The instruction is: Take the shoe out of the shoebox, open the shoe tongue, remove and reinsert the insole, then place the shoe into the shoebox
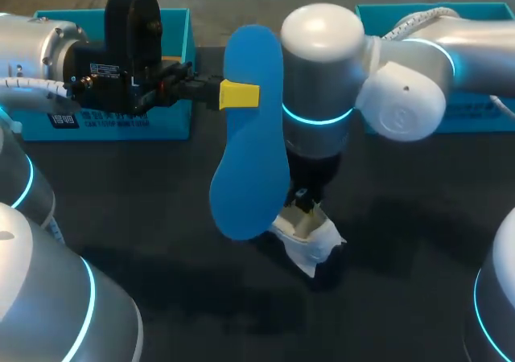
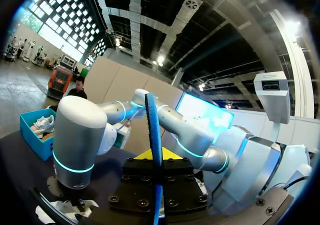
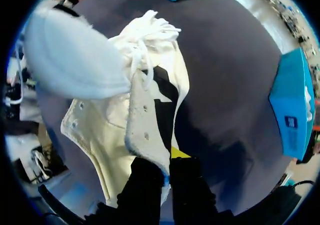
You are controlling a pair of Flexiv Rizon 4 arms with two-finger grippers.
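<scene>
My left claw [image 1: 239,95], reaching in from the left, was clamped on a blue insole [image 1: 249,153] and held it in the air above the dark table [image 1: 145,193], one yellow fingertip [image 1: 239,95] pressed flat against the insole's far half. Seen from the left wrist, the insole [image 2: 154,135] stood edge-on between the two fingers. Its long axis ran from far to near, and its near end hung just left of a white sneaker [image 1: 314,245] that lay on the table near the middle. My right arm came in from the right and pointed its claw [image 1: 308,209] straight down onto that sneaker. In the right wrist view the right claw [image 3: 167,170] was closed on the edge of the sneaker's eyelet flap [image 3: 145,135], which passed between the two black fingers with a yellow tip showing beside it. The laces [image 3: 150,27] lay bunched at the shoe's other end, ahead of the claw. Two teal shoeboxes sat at the far side of the table: the left shoebox [image 1: 113,125] behind my left arm, the right shoebox [image 1: 483,113] behind my right arm. From the left wrist, the right shoebox [image 2: 34,146] showed another white shoe [image 2: 42,124] inside it.
</scene>
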